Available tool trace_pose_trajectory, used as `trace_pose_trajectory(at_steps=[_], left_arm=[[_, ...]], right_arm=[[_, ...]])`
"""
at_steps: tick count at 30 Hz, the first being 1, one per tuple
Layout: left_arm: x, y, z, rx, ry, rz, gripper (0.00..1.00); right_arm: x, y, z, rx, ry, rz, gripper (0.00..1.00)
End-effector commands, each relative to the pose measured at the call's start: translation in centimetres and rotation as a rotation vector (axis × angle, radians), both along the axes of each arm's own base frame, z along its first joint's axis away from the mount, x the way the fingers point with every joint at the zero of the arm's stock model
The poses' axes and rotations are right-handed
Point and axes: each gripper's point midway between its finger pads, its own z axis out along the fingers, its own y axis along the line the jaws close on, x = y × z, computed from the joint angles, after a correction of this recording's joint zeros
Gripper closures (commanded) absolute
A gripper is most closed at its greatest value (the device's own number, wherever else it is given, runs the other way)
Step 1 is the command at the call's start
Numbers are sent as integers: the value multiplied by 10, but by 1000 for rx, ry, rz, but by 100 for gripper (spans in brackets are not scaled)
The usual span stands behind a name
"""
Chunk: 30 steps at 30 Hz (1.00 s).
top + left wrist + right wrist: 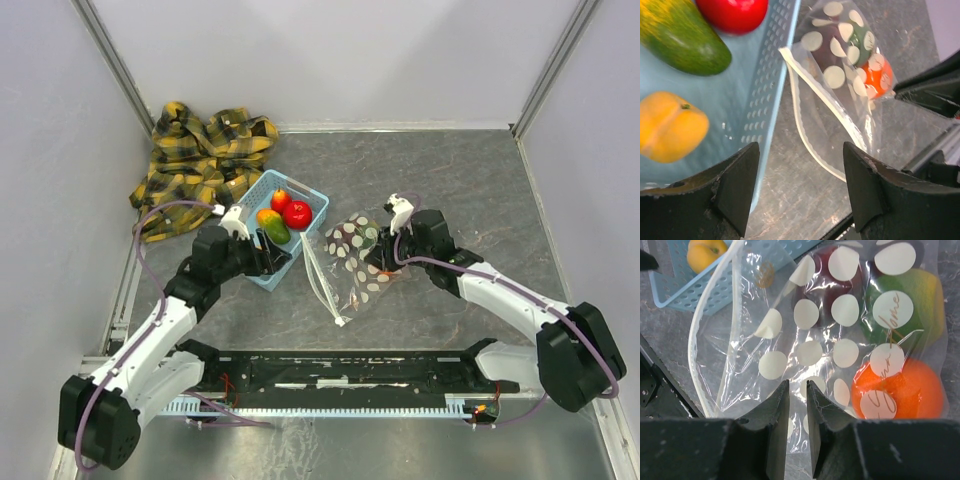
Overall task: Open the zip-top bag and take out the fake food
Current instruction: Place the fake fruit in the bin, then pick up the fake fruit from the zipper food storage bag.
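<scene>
The bag [352,258] lies on the table [470,180], just to the right of the basket [301,184]. Its zip strip [690,345] is turned towards the basket and its mouth is parted. Three fruits are packed together in the closed end, touching one another: a maroon fruit [822,287], a green fruit [920,300] and an orange fruit [910,390]. Only slack film is seen in the part of the bag nearer the mouth.

In the basket, a red fruit [732,12], a green-yellow fruit [682,42] and a peach [670,125] lie on the floor. They are close together, and whether they touch cannot be told. A smaller red-orange fruit [281,198] is seen at the far corner in the top view.

The right gripper [798,390] is set over the dotted film beside the orange fruit. Its jaws are drawn almost together, and nothing is pinched between them. The left gripper [800,165] is held over the basket's near right wall. Its jaws are spread wide and nothing is clasped, with the basket floor under one finger and the bare table under the other.

A plaid shirt [200,160] is heaped in the far left corner, beyond the basket.
</scene>
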Motion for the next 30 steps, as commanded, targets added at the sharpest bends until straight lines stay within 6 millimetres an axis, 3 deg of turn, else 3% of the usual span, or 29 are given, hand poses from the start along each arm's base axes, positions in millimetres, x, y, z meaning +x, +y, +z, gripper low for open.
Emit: trace_pose_trajectory(at_steps=[1,13,23,30], left_arm=[[-6,-22,18,-146,-26,-83,27],[-18,-42,1,-256,43,-159,35],[-28,-60,-9,-277,77,-204,37],[-35,-76,-18,-272,96,-238,38]], right_arm=[[23,10,32,38,-92,-10,72],[48,10,38,-13,-124,-52,71],[79,-19,29,-98,-99,-174,68],[80,-49,13,-158,-45,-253,68]])
